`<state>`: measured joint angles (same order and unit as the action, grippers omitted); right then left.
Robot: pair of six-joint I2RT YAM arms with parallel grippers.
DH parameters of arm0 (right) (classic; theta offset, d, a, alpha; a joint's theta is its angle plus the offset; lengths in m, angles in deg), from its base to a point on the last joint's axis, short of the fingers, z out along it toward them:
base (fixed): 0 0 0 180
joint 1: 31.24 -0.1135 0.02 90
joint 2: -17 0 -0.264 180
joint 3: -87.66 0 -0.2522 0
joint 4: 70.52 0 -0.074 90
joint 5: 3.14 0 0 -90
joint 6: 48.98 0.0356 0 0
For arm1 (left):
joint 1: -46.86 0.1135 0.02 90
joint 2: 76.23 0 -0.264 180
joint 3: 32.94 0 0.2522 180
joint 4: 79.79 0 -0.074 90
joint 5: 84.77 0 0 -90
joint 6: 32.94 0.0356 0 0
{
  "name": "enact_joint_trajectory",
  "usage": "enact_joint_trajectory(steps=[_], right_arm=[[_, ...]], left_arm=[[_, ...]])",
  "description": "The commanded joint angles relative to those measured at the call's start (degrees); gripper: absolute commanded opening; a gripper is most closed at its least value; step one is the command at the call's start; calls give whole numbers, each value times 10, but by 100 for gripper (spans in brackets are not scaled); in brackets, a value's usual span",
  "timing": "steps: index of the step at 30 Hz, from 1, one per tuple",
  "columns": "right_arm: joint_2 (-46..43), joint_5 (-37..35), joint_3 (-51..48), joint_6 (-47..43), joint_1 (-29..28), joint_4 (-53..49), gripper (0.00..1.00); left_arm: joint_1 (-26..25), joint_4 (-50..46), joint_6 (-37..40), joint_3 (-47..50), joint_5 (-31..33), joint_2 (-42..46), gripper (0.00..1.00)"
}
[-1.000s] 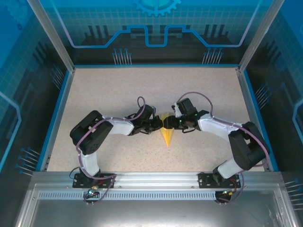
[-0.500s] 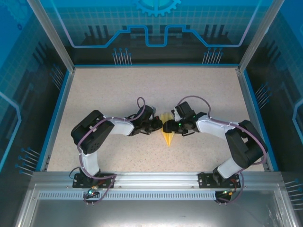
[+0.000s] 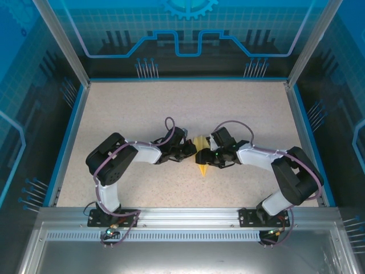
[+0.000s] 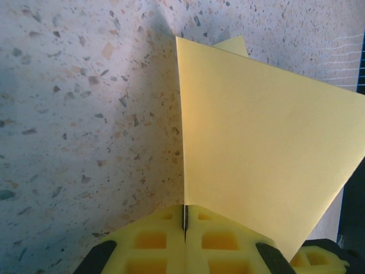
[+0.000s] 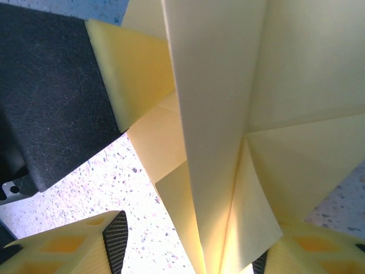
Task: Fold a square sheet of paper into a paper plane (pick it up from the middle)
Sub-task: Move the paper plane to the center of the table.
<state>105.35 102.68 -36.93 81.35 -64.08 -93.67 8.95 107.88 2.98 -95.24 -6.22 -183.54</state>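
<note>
The pale-yellow paper plane point(image 3: 201, 169) stands on edge at the table's middle, its sharp tip pointing toward the near edge. My left gripper point(image 3: 192, 153) comes in from the left and is shut on it. In the left wrist view its pads point(image 4: 171, 228) meet on the bottom edge of an upright flap of the paper plane point(image 4: 262, 142). My right gripper point(image 3: 203, 159) comes in from the right and stands open. The plane's folded layers point(image 5: 222, 142) run down between its fingers point(image 5: 85, 245). Bare table shows between the left pad and the paper. My right gripper point(image 5: 194, 254) straddles those folds.
Speckled beige tabletop point(image 3: 142, 108) lies all round, framed by a blue rim point(image 3: 67, 142) and clear walls. The left gripper's yellow finger and black body point(image 5: 51, 97) sit close against the paper in the right wrist view. Both arm bases are bolted on the near rail point(image 3: 182, 216).
My right gripper has slid toward the near edge along the paper, now covering more of its tip end. The left arm and its grip are unchanged.
</note>
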Motion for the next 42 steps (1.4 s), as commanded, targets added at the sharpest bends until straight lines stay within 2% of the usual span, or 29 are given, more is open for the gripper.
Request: enact_joint_trajectory(steps=[1, 7, 16, 25, 30, 35, 40, 42], right_arm=[[-2, -38, 5, -6, -22, -16, 59], [2, -78, 18, -7, -30, -27, 55], [10, -104, 33, -9, -35, -47, 39], [29, -128, 51, -9, -45, -62, 36], [27, -166, 70, -11, -53, -100, 24], [10, -203, 84, -24, -57, -144, 10], [3, -267, 118, -57, -57, -192, 7], [13, -281, 130, -69, -57, -206, 7]], left_arm=[[5, 16, 0, 12, -8, 2, 0], [5, 23, -2, 16, -15, 5, 0], [5, 23, -5, 20, -14, 10, 2], [5, 23, -8, 19, -15, 11, 5], [5, -10, -13, 15, 0, 40, 20], [9, -133, 17, -7, 67, 119, 40], [20, -269, 49, -33, 158, 199, 59], [24, -343, 61, -56, 202, 215, 62]])
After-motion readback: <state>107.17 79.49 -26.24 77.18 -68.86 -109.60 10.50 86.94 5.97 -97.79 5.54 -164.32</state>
